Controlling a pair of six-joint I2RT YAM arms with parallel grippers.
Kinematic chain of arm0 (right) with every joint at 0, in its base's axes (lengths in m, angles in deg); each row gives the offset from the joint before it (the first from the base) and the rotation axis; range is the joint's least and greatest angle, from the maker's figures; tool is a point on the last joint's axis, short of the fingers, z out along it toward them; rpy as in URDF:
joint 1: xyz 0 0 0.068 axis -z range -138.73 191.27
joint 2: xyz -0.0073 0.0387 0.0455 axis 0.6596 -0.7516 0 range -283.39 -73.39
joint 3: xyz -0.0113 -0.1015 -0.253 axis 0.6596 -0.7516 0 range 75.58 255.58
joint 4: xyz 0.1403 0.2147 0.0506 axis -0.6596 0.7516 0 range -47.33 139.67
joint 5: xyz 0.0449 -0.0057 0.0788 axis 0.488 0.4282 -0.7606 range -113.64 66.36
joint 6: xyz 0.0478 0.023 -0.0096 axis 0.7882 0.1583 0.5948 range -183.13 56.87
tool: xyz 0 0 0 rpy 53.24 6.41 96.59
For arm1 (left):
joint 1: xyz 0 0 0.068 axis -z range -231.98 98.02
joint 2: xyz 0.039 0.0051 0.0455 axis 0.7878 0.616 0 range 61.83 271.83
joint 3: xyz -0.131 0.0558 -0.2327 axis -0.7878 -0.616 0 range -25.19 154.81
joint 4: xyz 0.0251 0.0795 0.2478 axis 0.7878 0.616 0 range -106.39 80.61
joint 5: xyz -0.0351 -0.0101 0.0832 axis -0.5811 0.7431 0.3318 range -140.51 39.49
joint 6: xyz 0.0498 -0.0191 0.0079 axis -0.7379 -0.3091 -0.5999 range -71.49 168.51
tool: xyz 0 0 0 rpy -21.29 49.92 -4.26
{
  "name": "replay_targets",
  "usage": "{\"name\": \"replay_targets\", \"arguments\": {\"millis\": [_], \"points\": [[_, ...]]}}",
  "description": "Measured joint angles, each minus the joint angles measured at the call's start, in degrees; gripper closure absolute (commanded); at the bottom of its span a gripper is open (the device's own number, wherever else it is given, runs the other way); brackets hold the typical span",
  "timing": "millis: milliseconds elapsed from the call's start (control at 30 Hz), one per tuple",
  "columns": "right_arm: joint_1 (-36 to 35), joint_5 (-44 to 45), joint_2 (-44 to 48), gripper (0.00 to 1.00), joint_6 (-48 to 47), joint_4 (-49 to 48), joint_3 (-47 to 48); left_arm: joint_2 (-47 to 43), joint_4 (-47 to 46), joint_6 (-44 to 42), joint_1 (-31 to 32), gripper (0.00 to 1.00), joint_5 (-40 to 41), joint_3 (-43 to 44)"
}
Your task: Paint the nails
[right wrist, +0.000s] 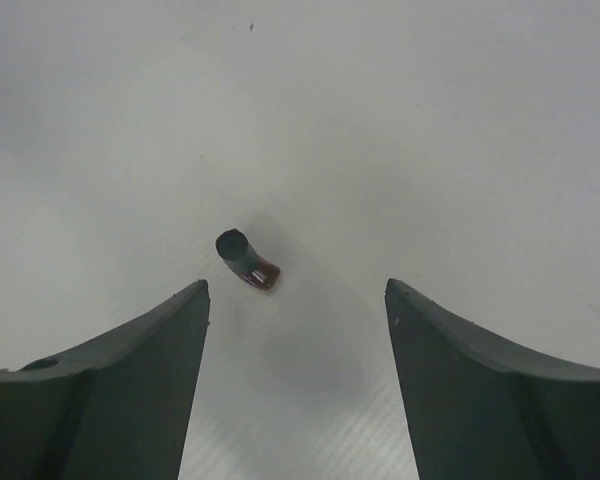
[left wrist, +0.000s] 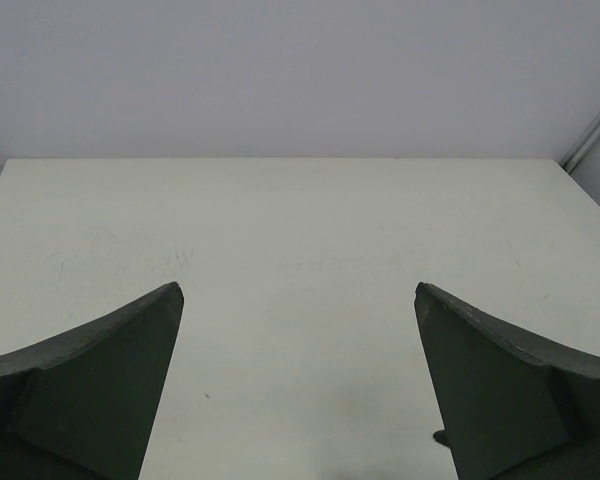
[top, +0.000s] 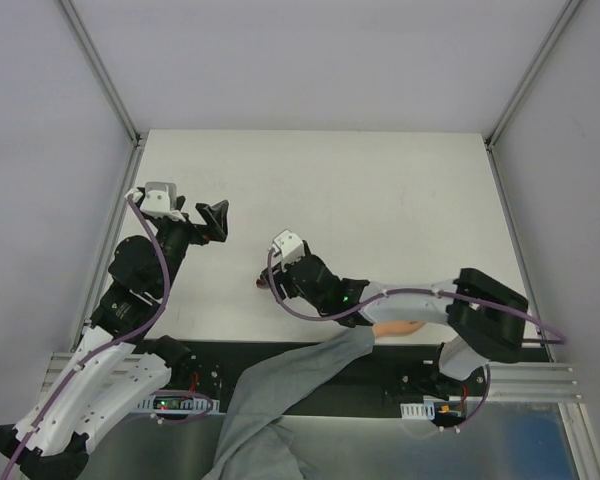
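White desk [top: 380, 200] bears a bottle [right wrist: 248, 262] mid-frame; right gripper [right wrist: 296, 290], jaws spread, seems poised to take it, left gripper [left wrist: 298, 290] likewise spread.

The right gripper [right wrist: 296, 285], jaws spread wide, hovers over a small red-and-black bottle [right wrist: 246, 259].

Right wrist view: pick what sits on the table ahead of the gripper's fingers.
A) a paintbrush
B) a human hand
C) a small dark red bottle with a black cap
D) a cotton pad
C: the black-capped dark red bottle shows on the table, untouched by the open right gripper.
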Motion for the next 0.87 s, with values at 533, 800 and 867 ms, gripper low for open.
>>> {"name": "replay_targets", "arguments": {"millis": [533, 800, 867], "points": [[4.9, 18.7, 62.0, 0.05, 16.8, 60.8, 6.4, 4.9, 0.0, -0.9, 0.0, 0.01, -6.3, 0.0], [4.9, 20.9, 69.0, 0.00, 19.7, 74.8, 9.6, 4.2, -1.3, -0.6, 0.0, 0.01, -8.9, 0.0], [4.9, 20.2, 69.5, 0.00, 18.8, 74.9, 9.9, 3.6, -0.6, -0.2, 0.0, 0.01, -10.2, 0.4]]}}
